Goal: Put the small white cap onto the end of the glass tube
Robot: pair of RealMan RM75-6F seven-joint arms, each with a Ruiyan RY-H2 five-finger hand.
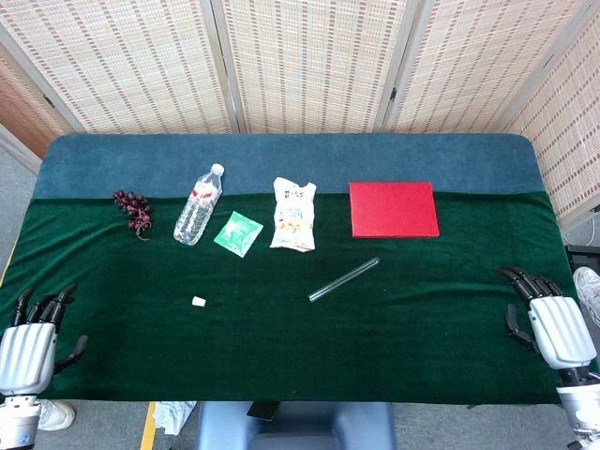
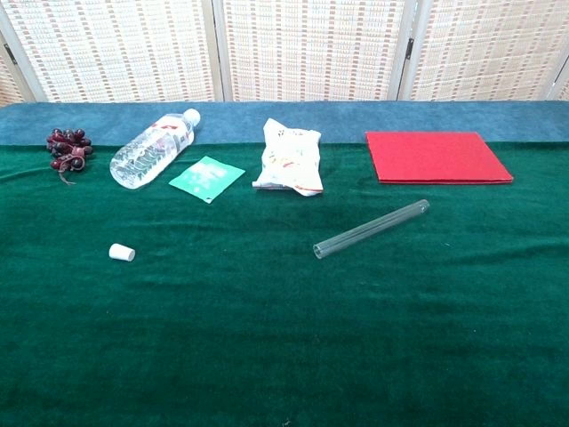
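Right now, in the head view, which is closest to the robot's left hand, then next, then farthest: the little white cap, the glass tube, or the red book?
From the left hand:
1. White cap, nearest, on the left side.
2. Glass tube, middle of the table.
3. Red book, farthest, back right.

Both arms are cut off by the bottom edge of the head view, so only the left hand [image 1: 26, 347] and the right hand [image 1: 555, 323] show. The chest view shows neither hand. The small white cap [image 1: 199, 302], up and to the right of the left hand, is too tiny to tell which end is open. The words on the snack bag [image 1: 293, 215] are too small to read.
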